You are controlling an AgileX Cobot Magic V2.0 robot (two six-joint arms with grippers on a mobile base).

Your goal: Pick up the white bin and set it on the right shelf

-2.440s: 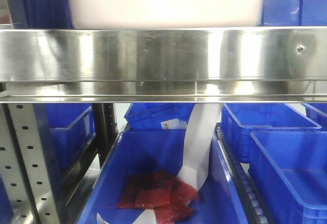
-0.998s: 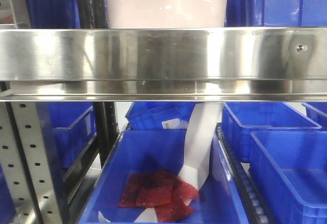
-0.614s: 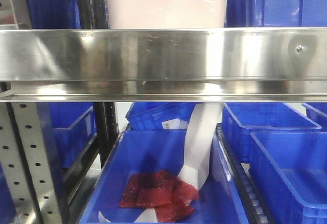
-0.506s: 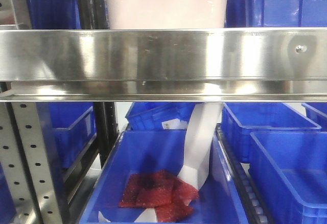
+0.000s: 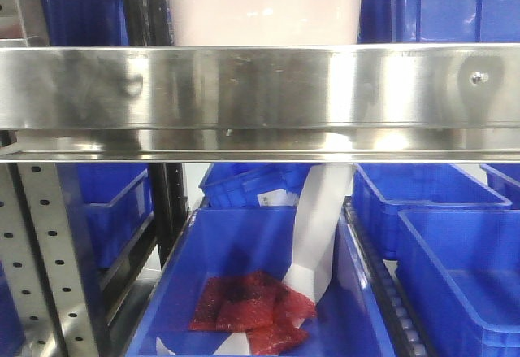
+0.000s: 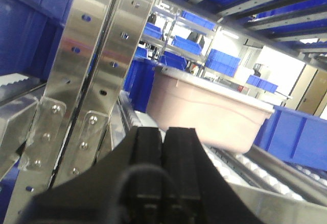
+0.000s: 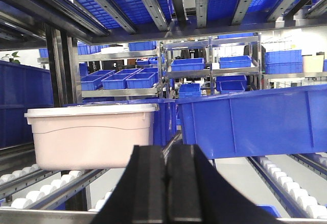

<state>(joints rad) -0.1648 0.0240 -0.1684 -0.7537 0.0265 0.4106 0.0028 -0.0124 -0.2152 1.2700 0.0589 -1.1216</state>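
The white bin (image 5: 264, 6) sits on the right shelf (image 5: 260, 89), on the roller tracks behind the broad steel front rail, which hides its lower part in the front view. In that view it stands between blue crates: one to its left (image 5: 77, 7) past a dark upright, and one to its right (image 5: 443, 3) just beside it. The left gripper (image 6: 164, 147) has its two black fingers pressed together with nothing between them; it is apart from the bin (image 6: 204, 114), which lies ahead of it and a little to the right, further back along the rollers, with perforated steel uprights (image 6: 97, 66) close on the gripper's left. The right gripper (image 7: 166, 178) is likewise pressed together and empty; the bin (image 7: 92, 134) lies ahead and to its left on the white rollers (image 7: 36, 191), clear of the fingertips, while a large blue crate (image 7: 255, 124) stands ahead to its right. Below the shelf, the front view shows a lower blue crate (image 5: 252, 292) holding a red mesh bag (image 5: 252, 308) and a white paper strip (image 5: 317, 231).
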